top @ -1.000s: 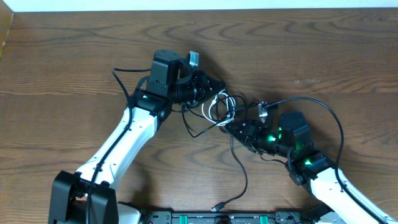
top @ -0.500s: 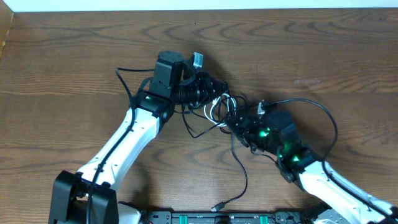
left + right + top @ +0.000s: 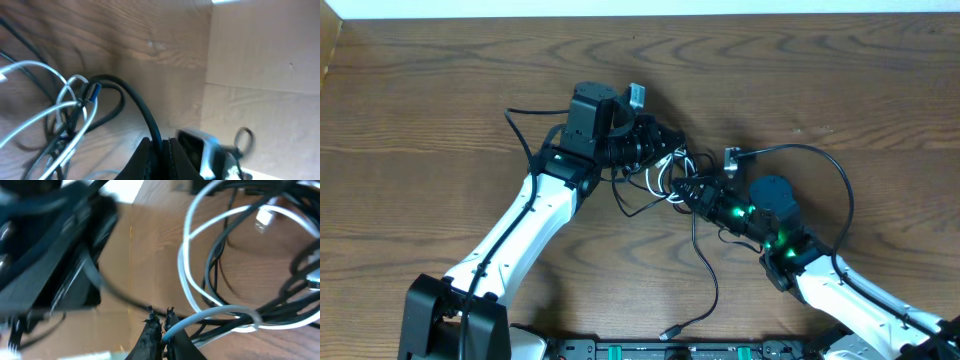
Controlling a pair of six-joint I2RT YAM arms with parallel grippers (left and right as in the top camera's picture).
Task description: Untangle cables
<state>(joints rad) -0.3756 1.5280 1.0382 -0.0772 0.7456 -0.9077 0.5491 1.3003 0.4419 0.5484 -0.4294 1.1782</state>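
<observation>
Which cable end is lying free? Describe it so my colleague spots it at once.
Start at the cable tangle held above the table. One thin black cord leaves it alone toward the near edge. It ends in a small silvery plug lying on bare wood, well apart from the knotted loops.

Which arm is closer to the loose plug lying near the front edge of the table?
Right. The right end effector grips the cables on the side facing the plug; the left end effector holds their far side, farther away.
</observation>
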